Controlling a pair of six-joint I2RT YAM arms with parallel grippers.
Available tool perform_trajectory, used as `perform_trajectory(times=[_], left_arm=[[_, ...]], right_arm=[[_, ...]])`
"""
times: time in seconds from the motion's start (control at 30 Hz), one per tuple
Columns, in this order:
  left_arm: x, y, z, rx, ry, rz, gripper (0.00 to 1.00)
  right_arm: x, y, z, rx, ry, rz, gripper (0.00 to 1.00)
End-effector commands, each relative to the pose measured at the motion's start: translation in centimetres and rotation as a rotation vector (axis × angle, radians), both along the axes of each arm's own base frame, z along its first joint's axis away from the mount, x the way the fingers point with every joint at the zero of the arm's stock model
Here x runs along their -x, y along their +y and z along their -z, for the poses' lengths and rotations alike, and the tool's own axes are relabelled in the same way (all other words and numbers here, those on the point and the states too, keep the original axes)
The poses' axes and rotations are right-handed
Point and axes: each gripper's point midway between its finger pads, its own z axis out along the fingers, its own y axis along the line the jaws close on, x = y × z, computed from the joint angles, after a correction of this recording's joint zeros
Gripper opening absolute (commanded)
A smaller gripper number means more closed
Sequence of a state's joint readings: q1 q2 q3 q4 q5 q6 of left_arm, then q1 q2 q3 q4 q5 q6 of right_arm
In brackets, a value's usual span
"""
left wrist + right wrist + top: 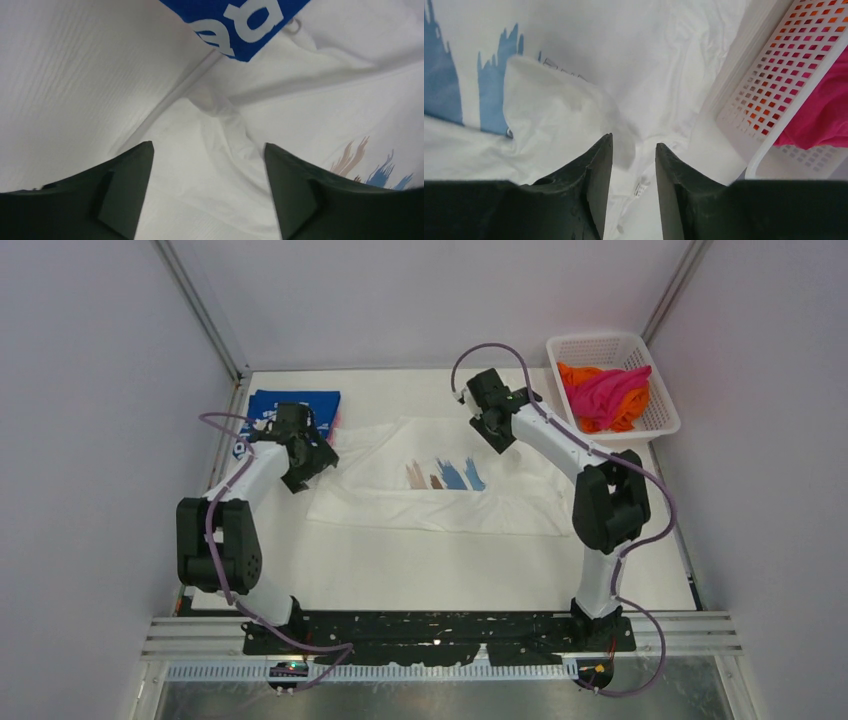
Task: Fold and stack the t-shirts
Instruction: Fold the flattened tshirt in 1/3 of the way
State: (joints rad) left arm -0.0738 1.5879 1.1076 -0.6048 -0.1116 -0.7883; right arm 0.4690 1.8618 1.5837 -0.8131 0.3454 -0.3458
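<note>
The white t-shirt (440, 485) with brown and blue brush-stroke print lies spread across the middle of the table. My left gripper (303, 468) hovers over its left edge with the jaws wide open; the left wrist view shows rumpled white cloth (215, 145) between the fingers (125, 190). My right gripper (492, 430) is over the shirt's far edge, its jaws narrowly open above a raised fold and the neck label (640, 187). A folded blue t-shirt (292, 405) with white lettering lies at the back left, with a pink edge (336, 420) beside it.
A white mesh basket (648, 345) stands at the back right and holds a magenta shirt (605, 390) and an orange shirt (578, 375). It is close on the right in the right wrist view (774, 75). Grey walls enclose the table.
</note>
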Motion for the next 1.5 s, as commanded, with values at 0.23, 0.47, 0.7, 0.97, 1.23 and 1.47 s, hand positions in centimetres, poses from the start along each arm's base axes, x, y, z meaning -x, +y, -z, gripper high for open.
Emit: perform_trajectory(times=[0.23,0.47,0.7,0.97,1.23,1.47], left_arm=[[0.3,0.5,-6.4,-0.003,-0.157,0.036,1.00],[1.2,-4.1,-4.7,0.177,-0.205,0.198,1.00],[0.7,-5.6,-0.6,0.250,-0.124,0.238,1.00],[3.1,-6.0,4.1,0.261,0.006,0.234,1.00],[7.8,-6.0,6.2,0.233,0.099,0.256,1.00],[14.4,-6.7,7.7,0.172,0.217,0.291,1.00]], right_arm=[[-5.5,-2.5,-8.6,-0.032,-0.451,0.300,0.95],[1.6,2.4,-4.4,-0.525,-0.263,0.320,0.95],[6.5,3.8,3.4,-0.631,-0.046,0.396,0.95],[9.5,3.7,8.9,-0.645,0.065,0.447,0.95],[14.7,0.9,12.0,-0.572,0.136,0.510,0.95],[20.3,-1.4,12.6,-0.531,0.218,0.550,0.95]])
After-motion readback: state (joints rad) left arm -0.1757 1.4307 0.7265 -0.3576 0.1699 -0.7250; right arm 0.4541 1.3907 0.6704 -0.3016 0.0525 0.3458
